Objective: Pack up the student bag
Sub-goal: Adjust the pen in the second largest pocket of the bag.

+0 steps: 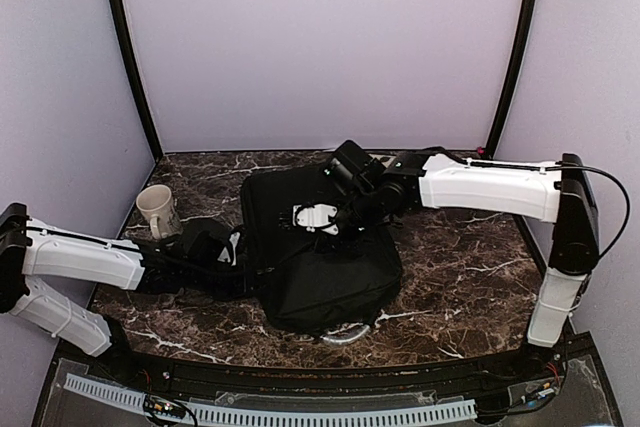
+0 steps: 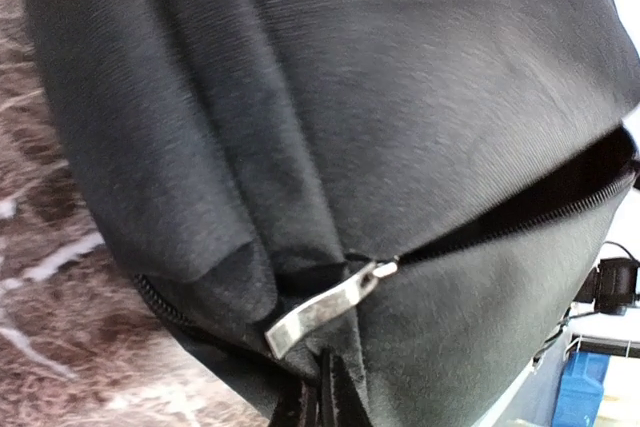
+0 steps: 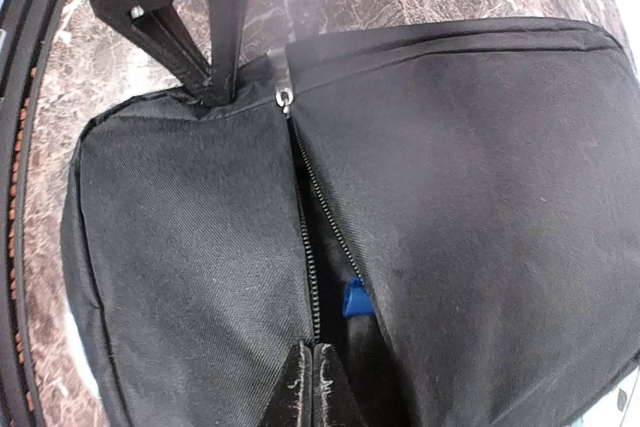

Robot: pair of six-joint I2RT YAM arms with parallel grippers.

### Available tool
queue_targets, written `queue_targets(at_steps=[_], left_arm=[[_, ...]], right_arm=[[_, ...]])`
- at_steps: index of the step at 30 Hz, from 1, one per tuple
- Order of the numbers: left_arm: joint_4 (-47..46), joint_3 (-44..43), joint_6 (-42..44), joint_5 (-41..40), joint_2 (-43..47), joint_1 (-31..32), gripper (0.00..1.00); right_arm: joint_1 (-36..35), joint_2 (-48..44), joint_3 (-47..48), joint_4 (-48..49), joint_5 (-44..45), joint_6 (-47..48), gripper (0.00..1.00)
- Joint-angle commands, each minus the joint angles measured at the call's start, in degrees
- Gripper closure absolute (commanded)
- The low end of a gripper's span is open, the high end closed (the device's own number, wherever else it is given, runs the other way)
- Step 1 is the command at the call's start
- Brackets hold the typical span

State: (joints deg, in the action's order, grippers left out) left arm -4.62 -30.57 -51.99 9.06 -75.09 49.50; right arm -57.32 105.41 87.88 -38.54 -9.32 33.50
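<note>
Top view: the student bag (image 1: 320, 267), black and slumped, lies mid-way across a marble table (image 1: 450, 277). The left gripper (image 1: 228, 250) meets its left edge; the right gripper (image 1: 340, 219) sits on its top. A mug (image 1: 157, 211) stands apart, to the left.

Left wrist view: creased fabric fills the frame. A silver zipper pull (image 2: 322, 311) lies just above the left claw, whose tips look pinched shut on cloth.

Right wrist view: the zipper (image 3: 305, 207) gapes, a blue item (image 3: 355, 299) showing inside. The right claw's tips appear closed on fabric at the zip's edge.

The bag likely handles soft and floppy, so the firmest holds are probably the seams or the metal pull.
</note>
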Motion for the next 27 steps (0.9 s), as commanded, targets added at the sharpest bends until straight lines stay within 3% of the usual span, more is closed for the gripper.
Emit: queue_targets(at_steps=[1,5,8,11,15,20,27], left_arm=[[-5.2,-2.1,2.2,1.1,-0.2,4.9,1.00],[-1.0,-5.6,3.5,-0.8,-0.6,7.6,1.00],[7.0,-7.2,2.8,-4.0,1.1,7.6,0.92],[14.0,-7.7,2.7,-7.0,3.8,7.5,0.79],[18.7,-6.5,1.3,-9.8,8.0,7.1,0.65],[17.4,-3.4,-0.8,-11.3,12.5,2.9,0.51],[4.1,0.4,-0.2,-4.4,13.0,-6.4,0.43]], right_arm=[[2.1,-3.9,2.5,-1.5,-2.6,-0.2,1.00],[4.4,-5.8,1.4,-1.3,-2.6,-0.1,1.00],[4.9,-6.5,-0.3,-1.1,-1.9,0.4,1.00],[4.9,-7.0,-1.1,-1.4,-2.3,-0.3,0.80],[3.8,-7.6,-0.8,-0.4,-7.0,-2.5,0.66],[-1.1,-4.2,1.4,-0.5,-5.2,-3.1,0.64],[-8.6,2.3,4.7,4.8,6.1,-7.5,0.62]])
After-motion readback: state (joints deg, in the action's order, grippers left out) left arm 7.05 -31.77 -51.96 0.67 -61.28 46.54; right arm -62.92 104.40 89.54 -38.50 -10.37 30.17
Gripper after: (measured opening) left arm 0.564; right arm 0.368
